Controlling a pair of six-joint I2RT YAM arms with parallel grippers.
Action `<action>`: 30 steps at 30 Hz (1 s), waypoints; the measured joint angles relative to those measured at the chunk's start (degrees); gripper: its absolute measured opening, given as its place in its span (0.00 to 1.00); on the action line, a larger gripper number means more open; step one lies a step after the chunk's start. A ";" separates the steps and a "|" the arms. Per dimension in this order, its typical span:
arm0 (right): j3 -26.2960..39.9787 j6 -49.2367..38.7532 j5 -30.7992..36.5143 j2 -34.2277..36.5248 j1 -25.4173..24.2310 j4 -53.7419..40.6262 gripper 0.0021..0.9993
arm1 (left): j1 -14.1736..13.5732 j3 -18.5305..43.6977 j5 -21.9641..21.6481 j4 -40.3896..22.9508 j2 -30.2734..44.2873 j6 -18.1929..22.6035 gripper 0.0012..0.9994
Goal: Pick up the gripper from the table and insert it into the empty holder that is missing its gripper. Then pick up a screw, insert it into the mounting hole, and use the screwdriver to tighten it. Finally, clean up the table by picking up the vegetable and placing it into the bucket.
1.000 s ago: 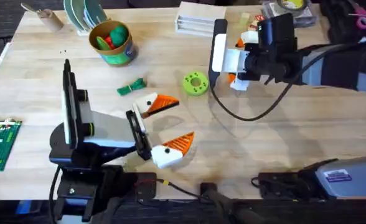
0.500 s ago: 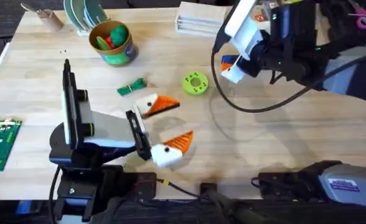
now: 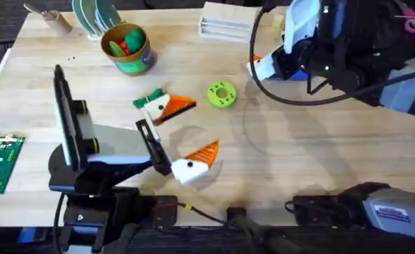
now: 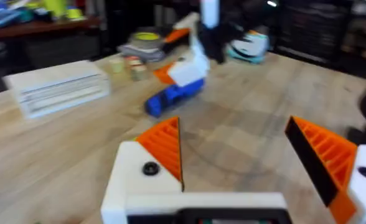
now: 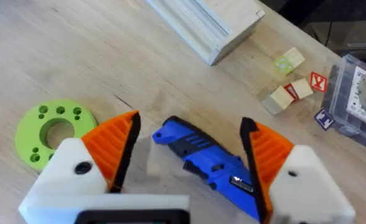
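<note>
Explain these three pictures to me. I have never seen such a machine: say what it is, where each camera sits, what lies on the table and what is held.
This is a robot with two arms at a wooden table. The wide picture looks down from above. The other two come from a camera on each wrist, so each arm's own white-and-orange jaws show at the bottom. On the table are a green bucket with toys inside, a dark green toy vegetable, a lime disc, a white box and a blue screwdriver. The left jaws stand open beside the vegetable, holding nothing. The right jaws stand open on either side of the screwdriver, not gripping it.
</note>
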 joint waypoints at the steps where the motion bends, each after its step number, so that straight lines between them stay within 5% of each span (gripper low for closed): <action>1: 0.00 0.49 -0.01 0.00 0.00 -0.02 0.99 | 0.01 0.62 -2.03 -0.51 0.01 -0.83 0.99; 11: 0.00 2.56 -0.01 0.00 0.00 0.00 0.99 | 0.01 24.91 -30.33 -26.41 5.05 -3.09 0.99; 17: 0.00 2.71 -0.01 0.00 0.00 0.00 0.99 | 0.01 39.83 -43.16 -39.00 17.75 3.69 0.99; 23: 0.00 2.71 -0.01 0.01 0.00 0.00 0.99 | 0.01 44.87 -50.73 -43.40 31.31 14.94 0.99; 30: 0.00 2.71 -0.01 0.00 0.00 0.00 0.99 | 0.01 44.87 -53.41 -43.61 43.44 24.35 0.99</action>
